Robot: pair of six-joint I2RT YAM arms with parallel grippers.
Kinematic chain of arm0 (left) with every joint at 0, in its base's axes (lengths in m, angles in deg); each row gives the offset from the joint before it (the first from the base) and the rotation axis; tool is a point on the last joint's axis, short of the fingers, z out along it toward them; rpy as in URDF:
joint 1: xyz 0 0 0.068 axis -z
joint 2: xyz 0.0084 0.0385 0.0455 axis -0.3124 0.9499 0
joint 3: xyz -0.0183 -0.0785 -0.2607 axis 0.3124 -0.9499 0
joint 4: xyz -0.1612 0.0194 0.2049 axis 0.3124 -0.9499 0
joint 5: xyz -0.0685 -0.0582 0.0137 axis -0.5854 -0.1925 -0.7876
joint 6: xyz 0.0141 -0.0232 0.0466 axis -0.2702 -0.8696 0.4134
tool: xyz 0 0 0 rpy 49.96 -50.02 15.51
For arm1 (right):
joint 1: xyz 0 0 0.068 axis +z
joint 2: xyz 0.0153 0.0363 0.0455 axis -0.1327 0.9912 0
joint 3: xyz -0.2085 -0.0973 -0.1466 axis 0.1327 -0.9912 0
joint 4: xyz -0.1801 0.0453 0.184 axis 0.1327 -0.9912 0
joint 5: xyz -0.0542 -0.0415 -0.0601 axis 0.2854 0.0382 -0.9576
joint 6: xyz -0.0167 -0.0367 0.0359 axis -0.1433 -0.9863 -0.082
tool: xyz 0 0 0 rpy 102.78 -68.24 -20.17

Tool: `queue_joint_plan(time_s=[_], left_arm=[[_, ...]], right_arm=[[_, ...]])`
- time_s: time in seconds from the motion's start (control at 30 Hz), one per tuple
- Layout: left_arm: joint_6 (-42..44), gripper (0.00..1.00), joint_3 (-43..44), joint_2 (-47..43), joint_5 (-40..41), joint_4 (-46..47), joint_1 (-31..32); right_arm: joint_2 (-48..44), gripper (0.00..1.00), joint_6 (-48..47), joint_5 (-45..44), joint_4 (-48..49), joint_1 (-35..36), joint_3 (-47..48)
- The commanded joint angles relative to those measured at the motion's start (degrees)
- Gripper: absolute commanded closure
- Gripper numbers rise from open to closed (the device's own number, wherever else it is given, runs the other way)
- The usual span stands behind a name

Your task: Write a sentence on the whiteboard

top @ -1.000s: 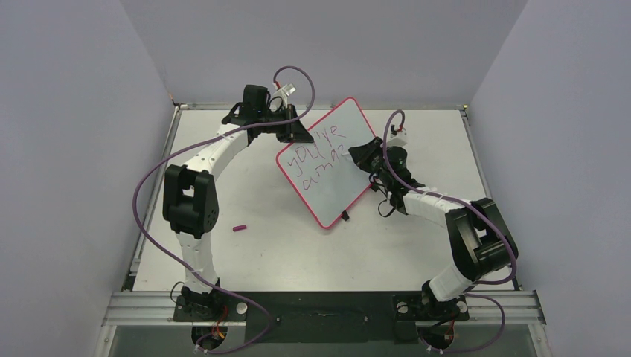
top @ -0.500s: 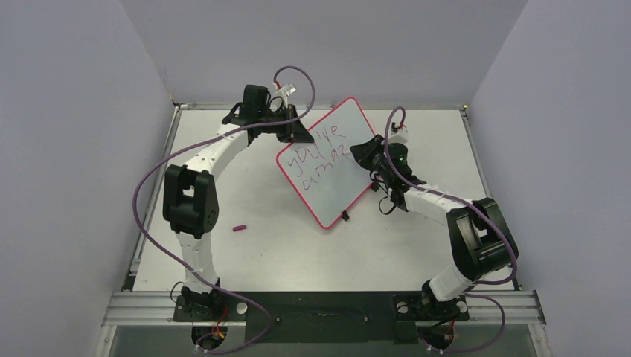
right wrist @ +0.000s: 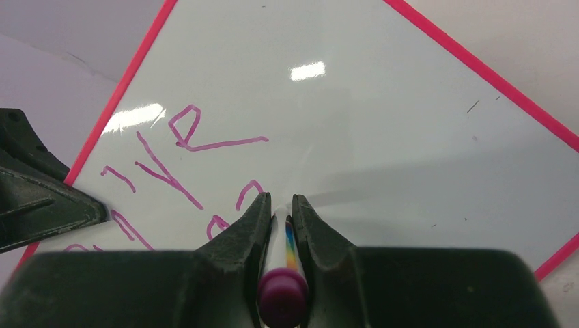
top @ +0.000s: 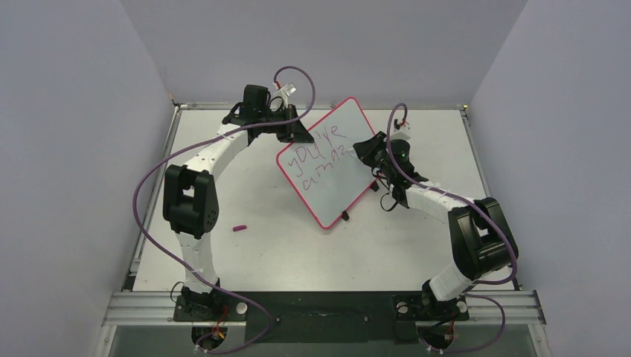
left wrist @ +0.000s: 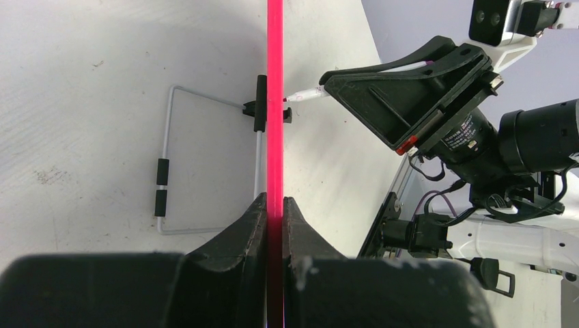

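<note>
Two arms: the pair meets at the whiteboard (top: 338, 182), one on each side of it.
Whiteboard: stands tilted near the middle of the table's (top: 417, 245) far edge, one corner down on the table, with a wire stand (left wrist: 164, 171) behind it.
Left end effector (left wrist: 274, 201): closed on the board's red-pink rim at its upper left edge, one finger on each face.
Right end effector (right wrist: 280, 199): closed around a marker pen (right wrist: 282, 294), at the right end of the writing.
Marker pen: white barrel with a purple end; in the left wrist view its tip reaches the board's white face.
Sentence (top: 318, 154): reddish-purple scrawl in two lines on the board's upper left part; the top line reads roughly "you're", the second is hard to read.
Purple piece (top: 239, 228): small, lies on the table toward its left edge, well apart from the board.
</note>
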Motion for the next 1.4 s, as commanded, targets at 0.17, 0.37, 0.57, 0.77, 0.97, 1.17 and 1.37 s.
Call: queue_joint_plan(time_s=[0.17, 0.37, 0.57, 0.77, 0.97, 1.17, 1.37], left_arm=[[-0.5, 1.00, 1.2, -5.2, -4.8, 3.4, 0.6], [-0.5, 1.00, 1.3, -5.1, -4.9, 3.4, 0.7], [-0.5, 1.00, 1.3, -5.2, -4.9, 3.4, 0.7], [-0.5, 1.00, 1.3, -5.0, -5.0, 3.4, 0.7], [-0.5, 1.00, 1.4, -5.1, -5.0, 3.4, 0.7], [-0.7, 1.00, 1.2, -4.9, -4.9, 3.6, 0.7], [-0.6, 1.00, 1.2, -5.0, -4.9, 3.6, 0.7]], right_arm=[[-2.7, 1.00, -2.6, -0.6, -0.2, -0.6, 2.1], [-3.8, 1.00, -2.9, -0.4, -1.2, -0.9, 3.3], [-2.1, 1.00, -2.3, 0.1, -1.6, -1.7, 6.0], [-0.2, 1.00, -2.1, 0.6, -2.0, -2.1, 9.0], [1.1, 1.00, -2.0, 1.2, -1.5, -2.2, 9.5], [1.7, 1.00, -1.9, 1.1, -0.7, -2.2, 8.0], [2.0, 1.00, -2.1, 0.8, 0.0, -2.2, 6.3]])
